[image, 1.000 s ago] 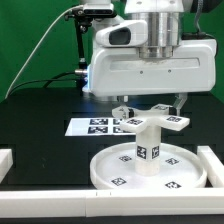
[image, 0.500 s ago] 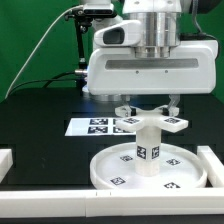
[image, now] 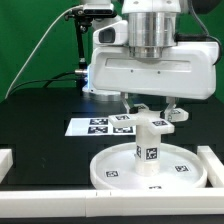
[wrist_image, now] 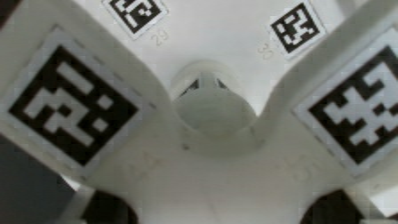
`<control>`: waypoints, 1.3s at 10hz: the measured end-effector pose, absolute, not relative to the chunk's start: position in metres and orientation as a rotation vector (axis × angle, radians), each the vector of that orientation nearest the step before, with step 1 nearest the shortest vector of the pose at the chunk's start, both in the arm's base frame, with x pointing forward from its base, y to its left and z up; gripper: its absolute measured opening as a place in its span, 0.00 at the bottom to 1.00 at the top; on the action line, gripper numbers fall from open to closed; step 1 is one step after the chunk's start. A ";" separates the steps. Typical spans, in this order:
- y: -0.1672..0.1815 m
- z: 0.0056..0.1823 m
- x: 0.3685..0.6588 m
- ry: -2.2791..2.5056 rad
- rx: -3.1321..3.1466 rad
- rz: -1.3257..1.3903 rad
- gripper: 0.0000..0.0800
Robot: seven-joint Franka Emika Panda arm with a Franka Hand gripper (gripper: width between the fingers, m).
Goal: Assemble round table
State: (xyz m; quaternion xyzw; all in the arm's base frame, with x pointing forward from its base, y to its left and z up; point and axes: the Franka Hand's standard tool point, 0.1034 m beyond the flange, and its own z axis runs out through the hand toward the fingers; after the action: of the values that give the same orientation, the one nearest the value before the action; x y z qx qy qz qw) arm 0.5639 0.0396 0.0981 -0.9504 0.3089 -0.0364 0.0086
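The large rimmed round disc (image: 186, 171) lies flat at the front of the exterior view. The short thick leg (image: 148, 152) stands upright on its middle. The flat cross-shaped base piece (image: 153, 124) sits across the top of the leg. My gripper (image: 150, 110) comes straight down over it, with a finger on each side, shut on the base piece. In the wrist view the base piece (wrist_image: 214, 110) fills the picture with its tags. It runs between my dark fingertips (wrist_image: 107, 208), and my gripper (wrist_image: 217, 206) is closed against it.
The marker board (image: 93, 126) lies on the black table behind the disc, toward the exterior view's left. White border rails run along the front (image: 45, 196), the exterior view's right (image: 213, 162) and the exterior view's left (image: 5, 160). A green backdrop stands behind.
My gripper has turned with the base piece on top of the leg. Its ends now point a different way, and the disc's tags have shifted too.
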 end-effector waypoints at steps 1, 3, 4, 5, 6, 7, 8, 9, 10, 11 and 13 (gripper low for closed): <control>0.039 0.098 0.564 1.106 -2.914 -0.109 0.55; 0.040 0.098 0.563 1.488 -2.719 -0.083 0.55; 0.040 0.098 0.564 1.623 -2.630 -0.072 0.55; 0.040 0.098 0.564 1.760 -2.529 -0.062 0.55; 0.040 0.098 0.563 1.868 -2.444 -0.057 0.55; 0.041 0.098 0.563 1.965 -2.364 -0.057 0.55; 0.041 0.098 0.563 2.031 -2.310 -0.057 0.55; 0.041 0.098 0.563 2.035 -2.307 -0.058 0.55; 0.041 0.098 0.563 2.029 -2.313 -0.057 0.55; 0.041 0.098 0.563 2.027 -2.314 -0.057 0.77; 0.050 0.121 0.565 1.977 -2.311 -0.036 0.80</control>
State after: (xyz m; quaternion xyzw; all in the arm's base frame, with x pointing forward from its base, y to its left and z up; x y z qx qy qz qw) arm 0.5648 0.0496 0.1211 -0.7589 0.6492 -0.0119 0.0500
